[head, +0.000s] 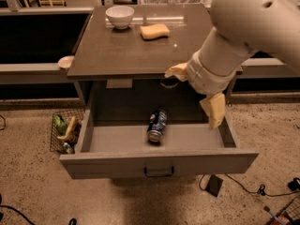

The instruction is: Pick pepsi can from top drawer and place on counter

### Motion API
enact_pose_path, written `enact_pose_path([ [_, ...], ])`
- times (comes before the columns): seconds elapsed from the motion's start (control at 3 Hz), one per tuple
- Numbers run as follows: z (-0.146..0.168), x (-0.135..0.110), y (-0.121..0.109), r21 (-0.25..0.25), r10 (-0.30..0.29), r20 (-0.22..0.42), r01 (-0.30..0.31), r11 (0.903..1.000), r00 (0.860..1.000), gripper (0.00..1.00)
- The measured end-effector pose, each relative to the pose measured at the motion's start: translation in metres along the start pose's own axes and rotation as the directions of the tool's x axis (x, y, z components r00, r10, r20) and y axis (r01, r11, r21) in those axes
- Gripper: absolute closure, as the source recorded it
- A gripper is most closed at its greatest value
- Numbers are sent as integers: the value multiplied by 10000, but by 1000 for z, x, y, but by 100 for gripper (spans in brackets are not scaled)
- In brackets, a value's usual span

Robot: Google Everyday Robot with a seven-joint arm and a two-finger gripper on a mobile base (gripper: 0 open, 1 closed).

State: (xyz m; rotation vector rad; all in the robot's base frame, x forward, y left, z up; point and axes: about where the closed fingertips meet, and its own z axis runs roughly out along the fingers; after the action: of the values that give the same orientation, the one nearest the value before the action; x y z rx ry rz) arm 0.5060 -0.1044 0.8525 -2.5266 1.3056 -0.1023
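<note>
The pepsi can [157, 125], blue with silver ends, lies on its side in the middle of the open top drawer [159, 162]. The drawer is pulled fully out, its front panel and dark handle [159, 173] facing me. My gripper [194, 92] hangs over the right half of the drawer, at the counter's front edge, above and to the right of the can. Its two yellowish fingers [213, 110] are spread apart and hold nothing. The counter [122, 50] is the flat grey-brown cabinet top above the drawer.
A white bowl [119, 16] and a yellow sponge [154, 31] sit at the back of the counter. A wire basket [65, 130] with items stands on the floor left of the drawer. Cables and a small dark box [214, 185] lie on the floor at the right.
</note>
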Motion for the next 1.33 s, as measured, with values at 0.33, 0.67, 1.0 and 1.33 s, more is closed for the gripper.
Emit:
enact_pose_path([
  [0.33, 46, -3, -18, 371, -1323, 246, 1313, 9906, 9909, 0],
  [0.67, 92, -9, -34, 561, -2257, 1090, 2207, 9737, 9681, 0],
  [1.0, 92, -9, -34, 561, -2257, 1090, 2207, 9737, 9681, 0],
  [1.33, 119, -6, -46, 638, -3042, 887, 2994, 9520, 9485, 0],
])
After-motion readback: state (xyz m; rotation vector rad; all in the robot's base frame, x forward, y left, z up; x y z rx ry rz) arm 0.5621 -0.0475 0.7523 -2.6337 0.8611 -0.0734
